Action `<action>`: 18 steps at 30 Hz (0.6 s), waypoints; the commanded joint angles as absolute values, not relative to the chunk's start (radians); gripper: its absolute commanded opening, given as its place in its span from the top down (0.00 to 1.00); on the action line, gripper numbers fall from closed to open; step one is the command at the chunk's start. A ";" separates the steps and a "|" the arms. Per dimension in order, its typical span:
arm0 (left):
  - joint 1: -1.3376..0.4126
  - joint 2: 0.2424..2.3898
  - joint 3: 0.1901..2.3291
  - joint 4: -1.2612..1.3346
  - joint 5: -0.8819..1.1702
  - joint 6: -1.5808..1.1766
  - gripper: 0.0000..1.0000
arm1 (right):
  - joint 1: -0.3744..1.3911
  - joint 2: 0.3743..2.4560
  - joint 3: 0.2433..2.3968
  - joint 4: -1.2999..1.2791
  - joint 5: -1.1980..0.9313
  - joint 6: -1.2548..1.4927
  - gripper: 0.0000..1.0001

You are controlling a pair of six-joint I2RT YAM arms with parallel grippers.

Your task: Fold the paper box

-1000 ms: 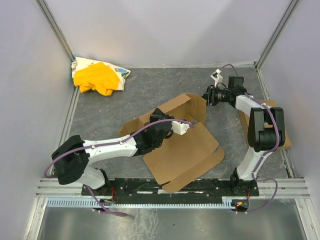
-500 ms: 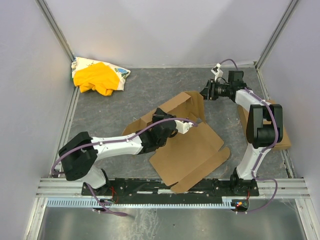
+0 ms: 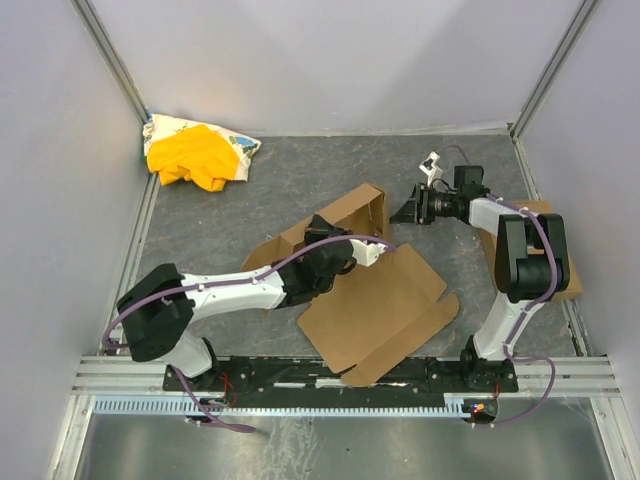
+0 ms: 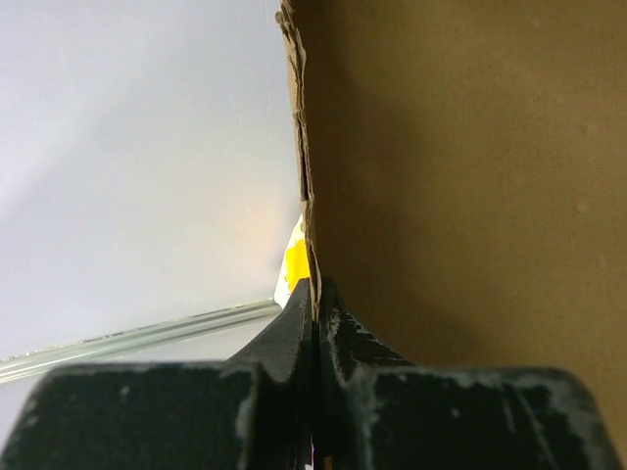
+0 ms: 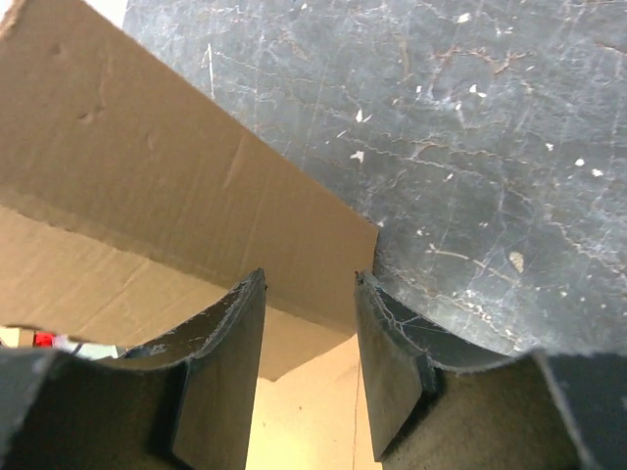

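Paper box (image 3: 375,300) in the middle of the table (image 3: 300,170), one flap (image 3: 352,212) raised. My left gripper (image 4: 313,294) pinches its edge tight. Right gripper (image 5: 309,284) is about half open beside it, holding nothing. Risk: the thin pinch slips and the flap drops, or a right-side push skids the box.

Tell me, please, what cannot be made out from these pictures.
- Top external: the left jaws' grip on the paper box, hidden under their own wrist.
- Left wrist: most of the box, cut off by the frame.
- Right wrist: whether the right jaws touch the flap; the angle hides it.
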State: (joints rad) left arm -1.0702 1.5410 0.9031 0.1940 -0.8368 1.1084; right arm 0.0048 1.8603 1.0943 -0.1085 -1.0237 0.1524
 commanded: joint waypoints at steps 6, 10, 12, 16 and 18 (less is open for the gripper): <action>-1.104 1.467 0.886 0.192 -0.863 1.134 0.97 | 0.014 1.712 0.978 0.140 -1.130 0.206 0.49; -1.110 1.463 0.888 0.192 -0.867 1.129 0.97 | 0.037 1.692 0.976 0.111 -1.146 0.168 0.49; -1.115 1.465 0.890 0.192 -0.872 1.131 0.97 | 0.054 1.678 0.975 0.056 -1.133 0.119 0.49; -1.119 1.467 0.892 0.192 -0.874 1.130 0.97 | 0.078 1.638 0.925 0.053 -1.105 0.084 0.48; -1.123 1.464 0.892 0.192 -0.876 1.128 0.97 | 0.088 1.612 0.897 0.089 -1.083 0.092 0.48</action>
